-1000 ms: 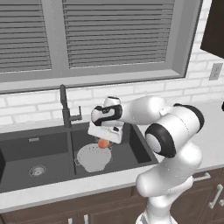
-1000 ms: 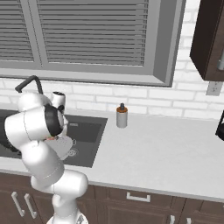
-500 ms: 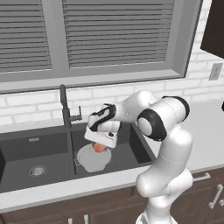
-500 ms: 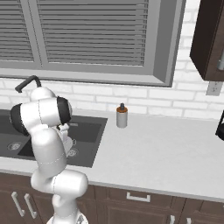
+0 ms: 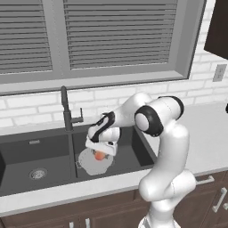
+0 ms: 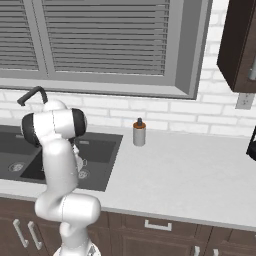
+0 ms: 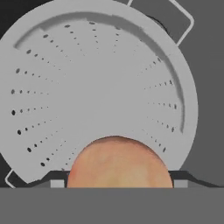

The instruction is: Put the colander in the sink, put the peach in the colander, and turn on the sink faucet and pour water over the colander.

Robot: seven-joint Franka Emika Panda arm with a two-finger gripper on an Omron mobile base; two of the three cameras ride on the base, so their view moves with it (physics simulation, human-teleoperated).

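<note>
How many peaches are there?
1. The peach is between the end effector's fingers, just above the colander in the sink. None looks hidden.

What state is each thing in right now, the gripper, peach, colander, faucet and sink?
gripper: shut on the peach, over the colander
peach: held between the fingers, not yet released
colander: upright in the sink's right basin, nothing inside
faucet: no water running
sink: left basin bare, looks dry
</note>
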